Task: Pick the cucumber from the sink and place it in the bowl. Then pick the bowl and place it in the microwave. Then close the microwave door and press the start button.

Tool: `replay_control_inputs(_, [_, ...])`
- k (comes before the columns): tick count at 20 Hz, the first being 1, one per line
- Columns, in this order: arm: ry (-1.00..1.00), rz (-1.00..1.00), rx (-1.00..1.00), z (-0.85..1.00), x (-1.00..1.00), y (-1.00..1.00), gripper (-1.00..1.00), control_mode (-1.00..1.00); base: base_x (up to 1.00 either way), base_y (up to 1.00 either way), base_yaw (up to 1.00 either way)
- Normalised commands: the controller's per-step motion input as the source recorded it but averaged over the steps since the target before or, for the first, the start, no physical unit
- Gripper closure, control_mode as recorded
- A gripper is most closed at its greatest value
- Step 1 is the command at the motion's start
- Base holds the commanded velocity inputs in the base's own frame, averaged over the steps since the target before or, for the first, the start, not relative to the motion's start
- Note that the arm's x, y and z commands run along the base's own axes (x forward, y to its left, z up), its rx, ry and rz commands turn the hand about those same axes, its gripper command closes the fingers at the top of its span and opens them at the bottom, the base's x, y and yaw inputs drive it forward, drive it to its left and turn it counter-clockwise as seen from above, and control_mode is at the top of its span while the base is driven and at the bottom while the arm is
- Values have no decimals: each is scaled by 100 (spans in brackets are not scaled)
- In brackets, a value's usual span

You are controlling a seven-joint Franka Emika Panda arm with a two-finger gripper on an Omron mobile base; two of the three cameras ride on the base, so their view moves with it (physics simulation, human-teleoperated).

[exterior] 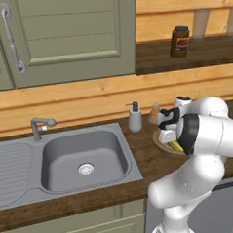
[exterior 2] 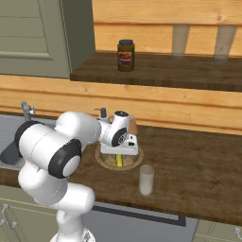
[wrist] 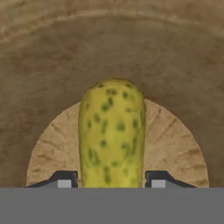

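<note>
Left base view: the gripper [exterior: 169, 134] is seen at centre right over the bowl [exterior: 164, 144], the cucumber [exterior: 176, 146] within it; the sink [exterior: 84, 162] lies bare at lower left. Right base view: a glass [exterior 2: 146, 179] stands near the bowl on the desk [exterior 2: 198, 165], a likely obstacle. Hand view: the cucumber sits between the jaws; whether pinched or released cannot be told; placing appears underway, and the bowl is probably to be grasped next.
</note>
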Motion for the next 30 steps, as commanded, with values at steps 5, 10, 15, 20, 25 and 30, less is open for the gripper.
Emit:
replay_control_inputs(5, [-1, 0, 0, 3, 0, 0, -100, -100, 0, 0, 0])
replay_control_inputs(10, [-13, 0, 0, 77, -32, 0, -100, -100, 0, 0, 0])
replay_control_inputs(15, [-3, -3, 3, 65, -20, -26, -100, -100, 0, 0, 0])
replay_control_inputs(20, [6, 0, 7, 7, 1, -61, -100, -100, 0, 0, 0])
replay_control_inputs(25, [3, 0, 14, 2, 0, -62, -100, -100, 0, 0, 0])
replay_control_inputs(30, [4, 0, 10, 0, 1, -44, -100, -100, 0, 0, 0])
